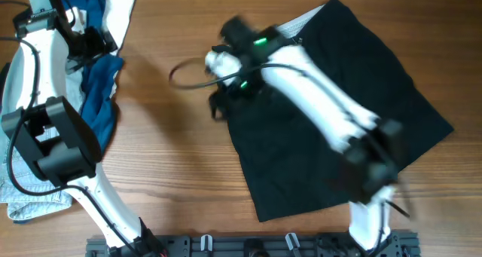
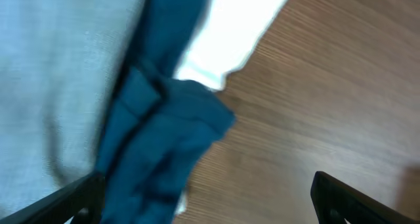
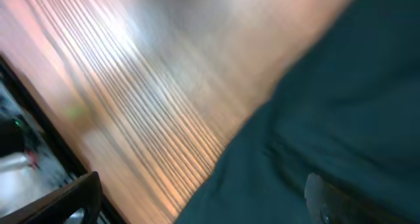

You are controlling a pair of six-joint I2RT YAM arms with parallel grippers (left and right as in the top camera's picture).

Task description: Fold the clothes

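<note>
The large black garment (image 1: 331,129) lies spread flat on the right half of the table, with a pale strip at its far edge. My right gripper (image 1: 219,102) is over its left edge and blurred. In the right wrist view the jaws (image 3: 197,201) are open, with the dark cloth's (image 3: 328,119) edge between them and nothing gripped. My left gripper (image 1: 92,44) is at the far left over a dark-blue piece (image 1: 102,91) and a white piece (image 1: 120,12). In the left wrist view its jaws (image 2: 210,204) are open around the dark-blue cloth (image 2: 157,132), beside the white piece (image 2: 230,33).
A pale light-blue garment (image 1: 30,189) lies at the front left under the left arm and also shows in the left wrist view (image 2: 52,86). A black cable (image 1: 184,72) loops over bare wood (image 1: 181,151) between the two piles. A rail runs along the table's front edge (image 1: 248,246).
</note>
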